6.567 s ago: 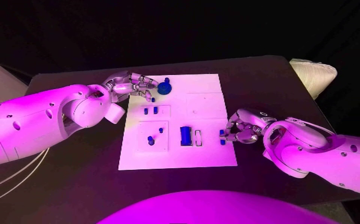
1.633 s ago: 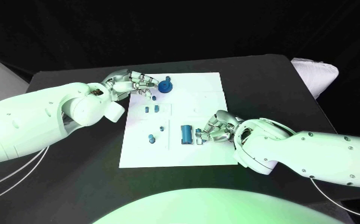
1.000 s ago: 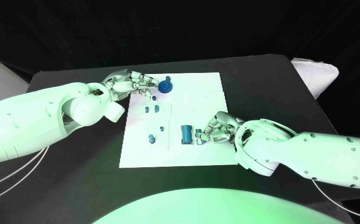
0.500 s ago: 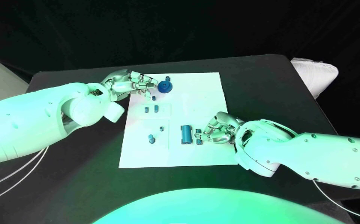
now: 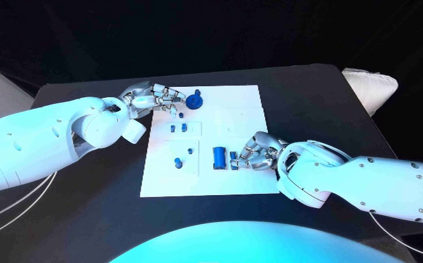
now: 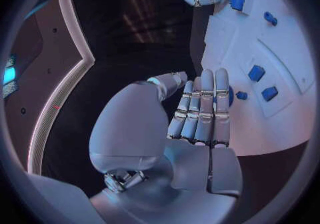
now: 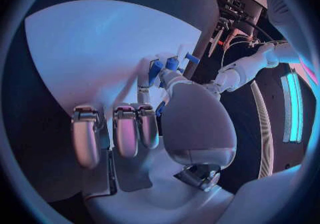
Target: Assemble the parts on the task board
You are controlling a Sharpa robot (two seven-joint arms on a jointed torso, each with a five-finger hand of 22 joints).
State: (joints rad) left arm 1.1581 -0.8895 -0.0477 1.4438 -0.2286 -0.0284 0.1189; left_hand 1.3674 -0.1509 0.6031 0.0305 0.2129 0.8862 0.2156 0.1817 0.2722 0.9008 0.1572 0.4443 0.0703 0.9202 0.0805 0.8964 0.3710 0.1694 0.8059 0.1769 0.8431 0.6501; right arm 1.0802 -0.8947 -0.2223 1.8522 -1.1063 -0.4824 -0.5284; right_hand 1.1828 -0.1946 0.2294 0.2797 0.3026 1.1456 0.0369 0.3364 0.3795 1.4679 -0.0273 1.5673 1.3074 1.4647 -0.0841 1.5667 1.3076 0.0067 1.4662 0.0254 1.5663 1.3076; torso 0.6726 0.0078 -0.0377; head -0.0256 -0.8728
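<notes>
1. White, the task board [image 5: 242, 101] lies in the middle of the black worktop [image 5: 308, 95], and every place below is told from it.
2. The right robot hand [image 5: 255, 151] sits over the board's near right part, its fingers curled in close together above a small blue part [image 5: 235, 164] in a narrow slot.
3. Whether that robot hand actually pinches the small part I cannot tell; the fingers cover the spot of contact, though the right wrist view shows blue pieces [image 7: 164, 66] at the fingertips.
4. A tall blue rectangular part [image 5: 219, 156] stands on the board just beside the right robot hand, towards the board's middle.
5. The left robot hand [image 5: 157, 98] hovers over the board's far left corner, its fingers laid straight and side by side, holding nothing.
6. In the left wrist view those fingers [image 6: 202, 109] reach straight over the board's edge, with a small blue piece [image 6: 241, 95] just beside their tips.
7. A round blue part with a stem [image 5: 193, 101] stands on the board near the left robot hand.
8. Two small blue blocks [image 5: 177, 128] sit in a recess on the board's left side, and another blue piece [image 5: 178, 164] lies nearer the board's near left corner.
9. No writing or label can be read anywhere on the board or the arms.
</notes>
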